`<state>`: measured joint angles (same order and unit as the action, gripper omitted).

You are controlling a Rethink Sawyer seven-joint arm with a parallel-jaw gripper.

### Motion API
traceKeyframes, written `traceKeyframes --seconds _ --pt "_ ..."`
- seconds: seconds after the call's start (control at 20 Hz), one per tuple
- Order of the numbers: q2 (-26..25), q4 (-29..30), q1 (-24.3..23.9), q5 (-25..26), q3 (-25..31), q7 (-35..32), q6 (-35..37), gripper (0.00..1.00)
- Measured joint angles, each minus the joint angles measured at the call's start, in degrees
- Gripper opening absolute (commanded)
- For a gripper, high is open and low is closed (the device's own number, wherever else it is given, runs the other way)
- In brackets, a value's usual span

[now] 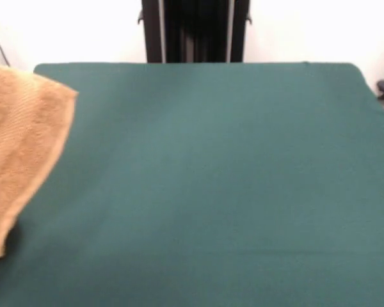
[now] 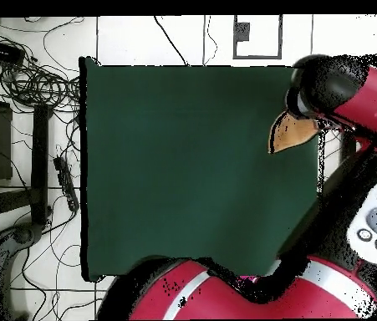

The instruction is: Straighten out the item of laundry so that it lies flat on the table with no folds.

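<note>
- The jaws are closed on the towel, going by how it hangs from under the red and black arm (image 2: 342, 92) in the overhead view; the front view shows no gripper at all.
- A wedge of the towel (image 1: 19, 147) peeks out from beneath the arm head in the overhead view, so the cloth is held up there; the contact itself is hidden.
- In the front view the towel fills the left edge, big and close to the lens, running out of the picture. It looks lifted rather than lying flat, judgement only.
- One woven band is faintly visible across its upper part; the lower corner droops toward the table (image 1: 211, 192).
- Rest of the green table is bare, so the whole middle is free for a lay-down.
- Step in hand, as I read it: carry the towel in from the table's edge and spread it.
- To do it well I'd move toward the table centre first, lower until the hanging edge touches, then drag sideways so the cloth unrolls behind instead of bunching.
- Risk: letting go near the edge, where the towel slides off or lands doubled.
</note>
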<state>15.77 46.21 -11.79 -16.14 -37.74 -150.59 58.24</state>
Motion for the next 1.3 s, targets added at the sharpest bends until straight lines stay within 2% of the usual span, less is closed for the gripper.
traceKeyframes --seconds 0.15,0.2,0.55,1.3 --pt "-0.91 -0.56 -0.57 1.59 -0.31 0.00 2.22 0.00" --pt "-1.72 -1.27 -0.35 2.56 -0.90 0.00 5.32 0.00" --pt "-2.56 -2.50 1.70 3.86 -1.22 0.00 14.51 0.00" --pt "-2.02 -2.47 5.93 3.83 -1.22 0.00 15.45 0.00"
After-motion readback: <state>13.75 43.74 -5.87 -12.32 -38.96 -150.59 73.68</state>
